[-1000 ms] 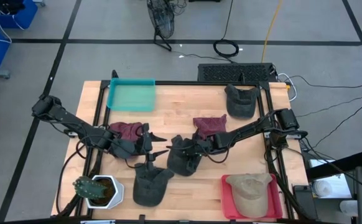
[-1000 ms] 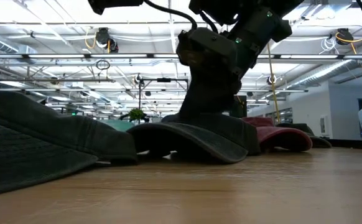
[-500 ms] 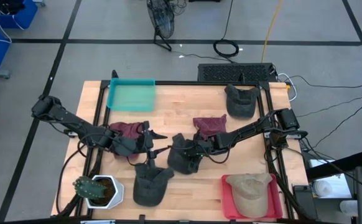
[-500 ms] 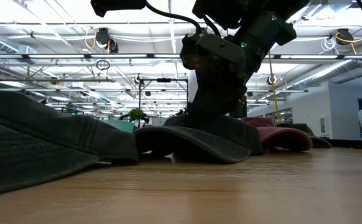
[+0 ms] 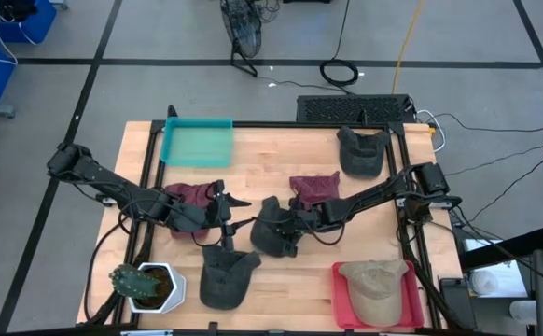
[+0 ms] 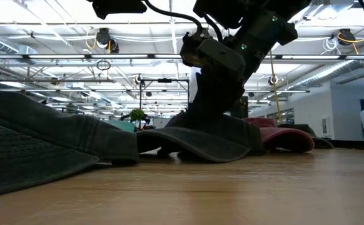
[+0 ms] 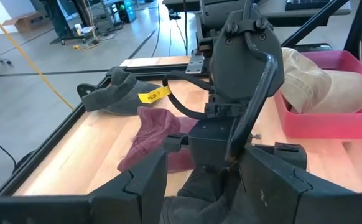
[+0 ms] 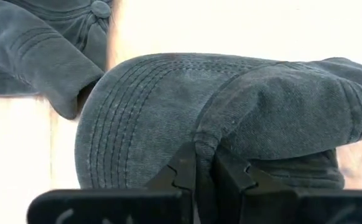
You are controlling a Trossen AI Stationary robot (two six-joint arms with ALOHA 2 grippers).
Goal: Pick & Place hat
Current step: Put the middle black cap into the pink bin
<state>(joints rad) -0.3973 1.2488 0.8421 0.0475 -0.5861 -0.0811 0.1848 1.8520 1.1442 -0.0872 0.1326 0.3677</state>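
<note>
Between the right gripper's point(image 8: 204, 163) two dark fingers point(image 8: 181, 167) a fold of the dark grey hat point(image 8: 231, 112) is pinched; the fingers are drawn nearly together on the cloth at the crown's lower edge. The hat's stitched brim curves away just beyond the fingertips, and past it a second dark hat point(image 8: 38, 43) with a top button lies on the pale wood, close to the pinched one.

From above, the right gripper point(image 5: 295, 222) sits on the pinched hat point(image 5: 273, 231) near the middle of the table point(image 5: 281, 154), the arm reaching in from the right edge. The level view shows the hat point(image 6: 201, 134) with its brim low over the wood and the gripper point(image 6: 216, 81) pressing down into its crown.

The left gripper point(image 5: 225, 213) hangs just beside that hat, on the side away from the right arm, its fingers point(image 7: 137, 180) half open with nothing between them. Behind the left fingers lies a maroon hat point(image 5: 189, 196); below them is the second dark hat point(image 5: 227, 277).

Farther from the right fingers, another maroon hat point(image 5: 314, 188) lies just beyond the pinched one, and a further dark hat point(image 5: 362, 151) rests near the table's far edge. A tan hat point(image 5: 376, 287) sits in a red tray point(image 5: 341, 303) at the near right corner. A teal tray point(image 5: 197, 142) lies at the far left, and a potted plant point(image 5: 146, 286) stands at the near left corner.
</note>
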